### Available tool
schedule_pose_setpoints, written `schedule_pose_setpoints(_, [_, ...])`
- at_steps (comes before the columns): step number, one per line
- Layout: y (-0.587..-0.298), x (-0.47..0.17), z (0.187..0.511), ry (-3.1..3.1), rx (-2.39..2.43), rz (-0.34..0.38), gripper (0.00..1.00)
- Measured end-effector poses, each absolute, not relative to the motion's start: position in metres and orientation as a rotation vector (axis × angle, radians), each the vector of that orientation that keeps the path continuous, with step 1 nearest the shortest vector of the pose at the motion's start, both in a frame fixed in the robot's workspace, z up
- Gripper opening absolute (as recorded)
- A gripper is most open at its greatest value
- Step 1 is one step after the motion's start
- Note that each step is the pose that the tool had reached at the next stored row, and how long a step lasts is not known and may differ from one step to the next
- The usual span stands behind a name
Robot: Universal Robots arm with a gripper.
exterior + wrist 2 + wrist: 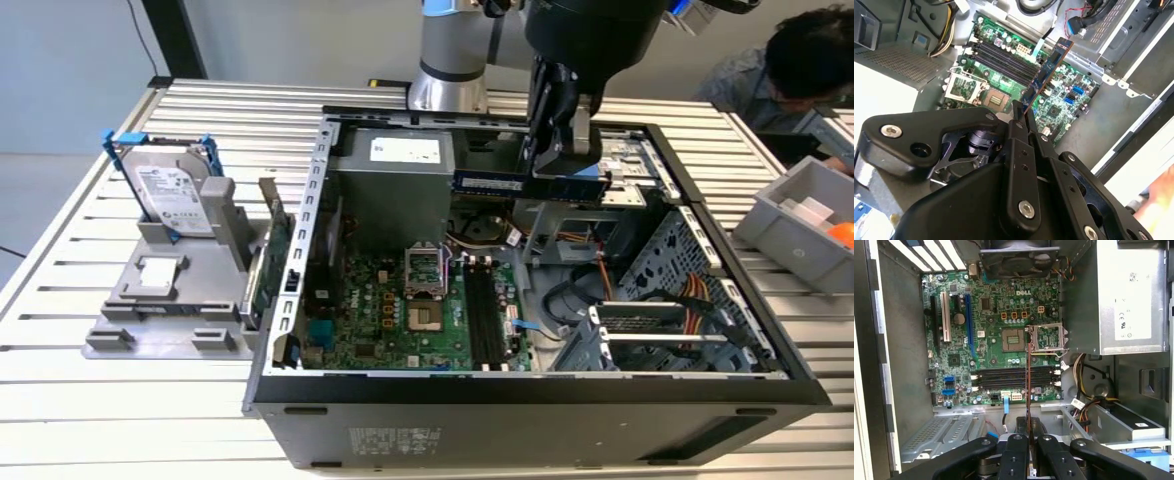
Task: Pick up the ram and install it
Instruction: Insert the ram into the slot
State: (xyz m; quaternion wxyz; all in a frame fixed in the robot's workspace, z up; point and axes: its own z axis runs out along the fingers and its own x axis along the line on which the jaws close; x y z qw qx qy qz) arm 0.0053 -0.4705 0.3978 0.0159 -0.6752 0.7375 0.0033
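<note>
Above the far end of the open computer case (534, 400), the ram (514, 183) hangs level, clamped near its middle in the gripper (571, 175), clear of the motherboard (387, 320) below. On the exterior view's left, a hard drive (174, 190) stands upright.

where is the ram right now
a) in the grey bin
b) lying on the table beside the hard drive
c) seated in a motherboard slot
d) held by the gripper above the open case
D: the gripper is shut on the ram, holding it in the air over the open case, above the motherboard rather than seated in it.
</note>
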Motion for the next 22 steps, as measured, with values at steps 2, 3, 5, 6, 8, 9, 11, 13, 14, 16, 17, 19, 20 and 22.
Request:
schedule_pose_setpoints(2, [-0.4705, 0.0053, 0.3978, 2.299, -2.094, 0.010, 0.00])
schedule_pose_setpoints(3, [-0.4705, 0.0053, 0.3978, 2.305, -2.087, 0.010, 0.00])
schedule_pose_setpoints(5, [-0.4705, 0.0053, 0.3978, 2.323, -2.068, 0.010, 0.00])
schedule_pose_setpoints(6, [-0.4705, 0.0053, 0.3978, 2.331, -2.059, 0.009, 0.00])
schedule_pose_setpoints(8, [-0.4705, 0.0053, 0.3978, 2.350, -2.036, 0.009, 0.00])
schedule_pose_setpoints(9, [-0.4705, 0.0053, 0.3978, 2.360, -2.024, 0.009, 0.00])
schedule_pose_setpoints(11, [-0.4705, 0.0053, 0.3978, 2.374, -2.009, 0.008, 0.00])
schedule_pose_setpoints(13, [-0.4705, 0.0053, 0.3978, 2.386, -1.994, 0.008, 0.00])
schedule_pose_setpoints(14, [-0.4705, 0.0053, 0.3978, 2.392, -1.986, 0.008, 0.00])
schedule_pose_setpoints(16, [-0.4705, 0.0053, 0.3978, 2.407, -1.968, 0.008, 0.00])
schedule_pose_setpoints(17, [-0.4705, 0.0053, 0.3978, 2.415, -1.958, 0.007, 0.00])
schedule_pose_setpoints(19, [-0.4705, 0.0053, 0.3978, 2.434, -1.935, 0.007, 0.00])
schedule_pose_setpoints(20, [-0.4705, 0.0053, 0.3978, 2.443, -1.924, 0.007, 0.00])
schedule_pose_setpoints(22, [-0.4705, 0.0053, 0.3978, 2.460, -1.901, 0.006, 0.00])
